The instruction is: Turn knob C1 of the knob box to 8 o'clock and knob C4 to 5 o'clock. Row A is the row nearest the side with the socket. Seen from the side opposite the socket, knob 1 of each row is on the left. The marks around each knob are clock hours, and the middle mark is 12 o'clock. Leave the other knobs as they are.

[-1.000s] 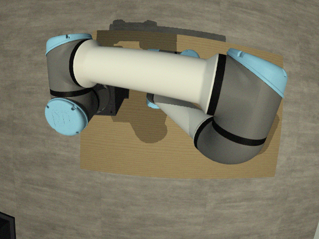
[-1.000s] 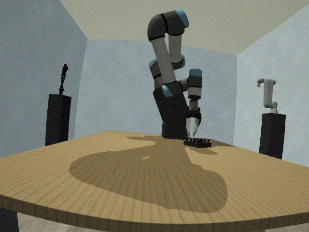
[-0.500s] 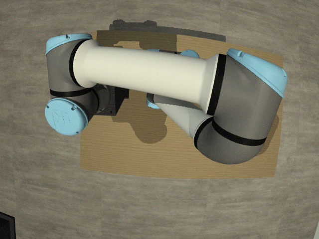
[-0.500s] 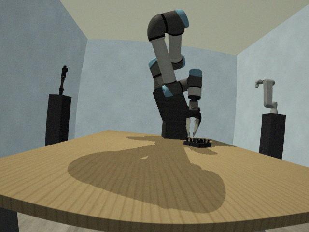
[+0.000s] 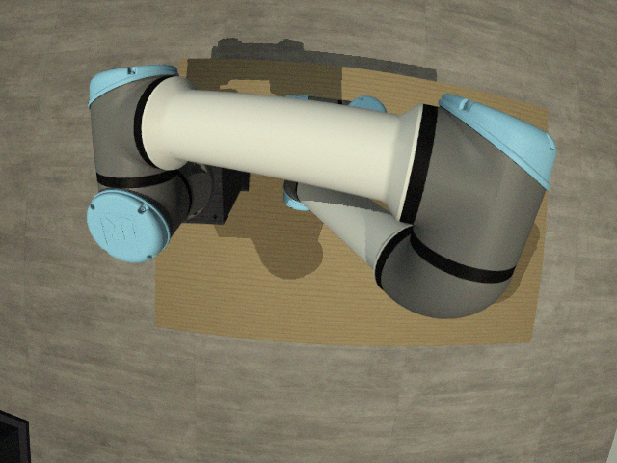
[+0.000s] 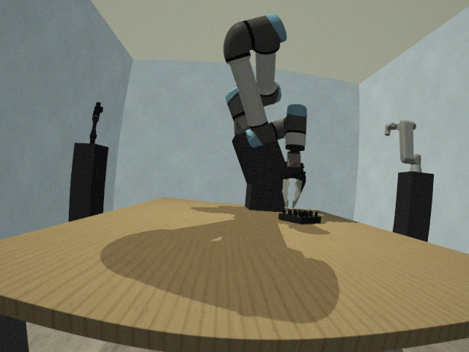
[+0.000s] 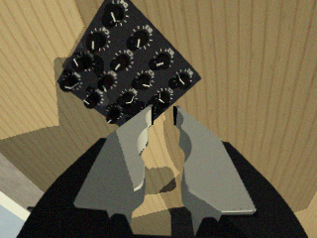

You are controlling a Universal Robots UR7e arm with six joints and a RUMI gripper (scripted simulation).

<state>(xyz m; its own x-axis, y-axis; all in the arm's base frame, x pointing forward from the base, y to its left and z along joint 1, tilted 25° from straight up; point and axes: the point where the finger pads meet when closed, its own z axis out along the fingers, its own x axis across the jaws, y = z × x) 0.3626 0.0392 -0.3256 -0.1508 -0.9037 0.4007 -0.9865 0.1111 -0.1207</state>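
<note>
The black square box of round knobs (image 6: 289, 218) (image 7: 121, 40) sits just below and beyond the grey two-finger gripper (image 6: 289, 207) (image 7: 163, 107), whose empty fingertips stand slightly apart (presumably kept narrow to clear neighbouring knobs).
</note>
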